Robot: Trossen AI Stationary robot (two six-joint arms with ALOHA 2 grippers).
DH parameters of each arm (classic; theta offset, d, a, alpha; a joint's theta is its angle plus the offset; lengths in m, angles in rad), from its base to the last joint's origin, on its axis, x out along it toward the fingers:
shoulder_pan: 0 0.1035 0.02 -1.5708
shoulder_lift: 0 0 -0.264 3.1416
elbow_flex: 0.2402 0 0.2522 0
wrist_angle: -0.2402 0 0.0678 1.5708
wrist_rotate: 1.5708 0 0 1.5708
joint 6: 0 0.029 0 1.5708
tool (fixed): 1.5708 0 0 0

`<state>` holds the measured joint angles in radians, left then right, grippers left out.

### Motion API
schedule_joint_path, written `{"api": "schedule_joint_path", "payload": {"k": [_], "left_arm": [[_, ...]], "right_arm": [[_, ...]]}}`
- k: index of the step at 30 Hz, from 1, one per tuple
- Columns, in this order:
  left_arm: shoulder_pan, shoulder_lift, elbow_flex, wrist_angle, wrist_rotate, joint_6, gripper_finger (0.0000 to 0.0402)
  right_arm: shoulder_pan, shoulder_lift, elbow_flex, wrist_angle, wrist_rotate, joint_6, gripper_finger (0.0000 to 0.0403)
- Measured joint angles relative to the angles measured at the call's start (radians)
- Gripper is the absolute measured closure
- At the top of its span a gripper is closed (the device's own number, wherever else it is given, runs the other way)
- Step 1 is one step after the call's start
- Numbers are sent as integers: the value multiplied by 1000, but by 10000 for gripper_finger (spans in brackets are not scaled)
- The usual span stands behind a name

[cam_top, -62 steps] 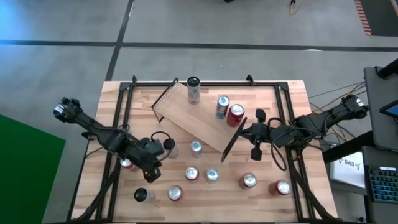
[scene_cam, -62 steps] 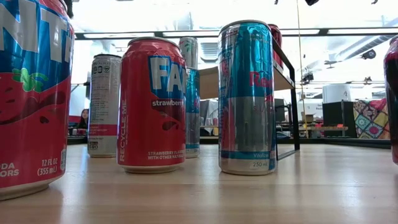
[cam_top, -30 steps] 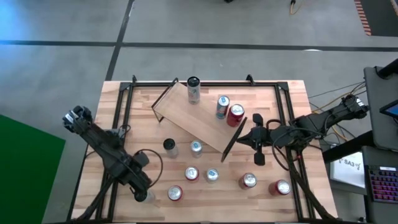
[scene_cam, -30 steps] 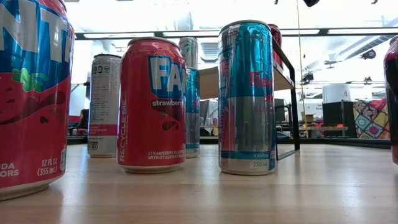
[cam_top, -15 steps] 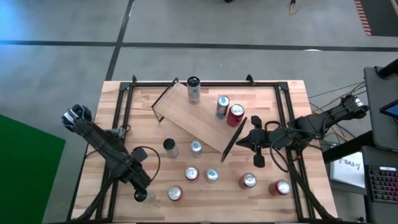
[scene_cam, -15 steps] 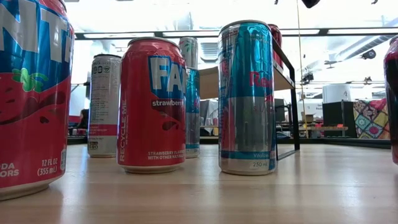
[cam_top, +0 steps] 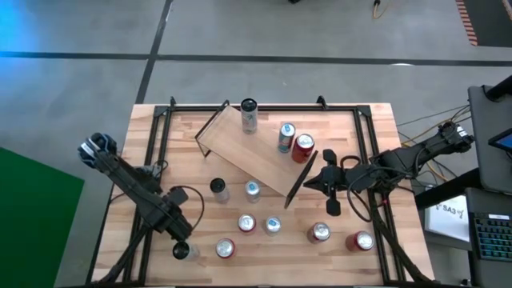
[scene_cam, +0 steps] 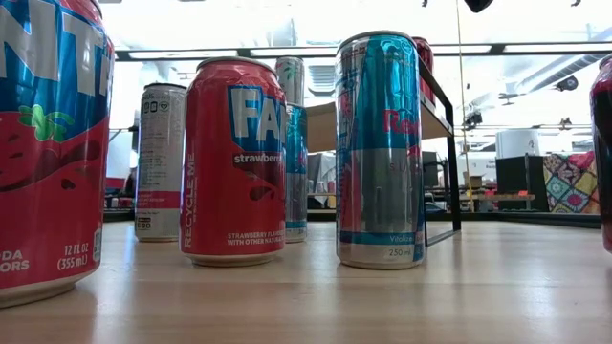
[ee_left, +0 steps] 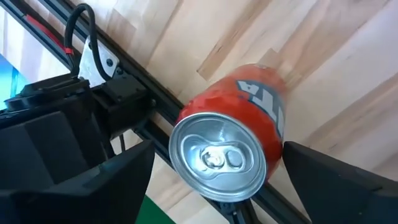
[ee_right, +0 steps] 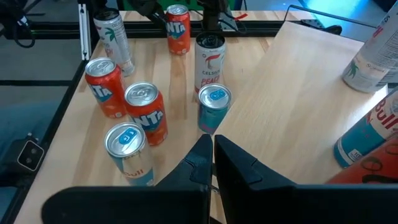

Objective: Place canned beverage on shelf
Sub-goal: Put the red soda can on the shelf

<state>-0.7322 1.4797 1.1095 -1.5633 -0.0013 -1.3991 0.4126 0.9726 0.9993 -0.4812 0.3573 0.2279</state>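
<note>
Left gripper spread wide — an orange can sits between its 2 fingers, untouched. Right gripper closed, empty, just beside the shelf end.

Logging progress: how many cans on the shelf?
3: a white can at the shelf's far corner, a blue can and a red can together near its right end. None look hidden.
</note>
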Motion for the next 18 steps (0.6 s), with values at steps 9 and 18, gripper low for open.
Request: {"api": "schedule_joint_path", "payload": {"k": [9,18], "left_arm": [[0,-51,-109,124,0,-32,73],[-1,-45,-127,159,-37,-42,72]], "right_arm": [[2,0,0,0,0,0,394],[2,0,-2,0,0,0,394]]}}
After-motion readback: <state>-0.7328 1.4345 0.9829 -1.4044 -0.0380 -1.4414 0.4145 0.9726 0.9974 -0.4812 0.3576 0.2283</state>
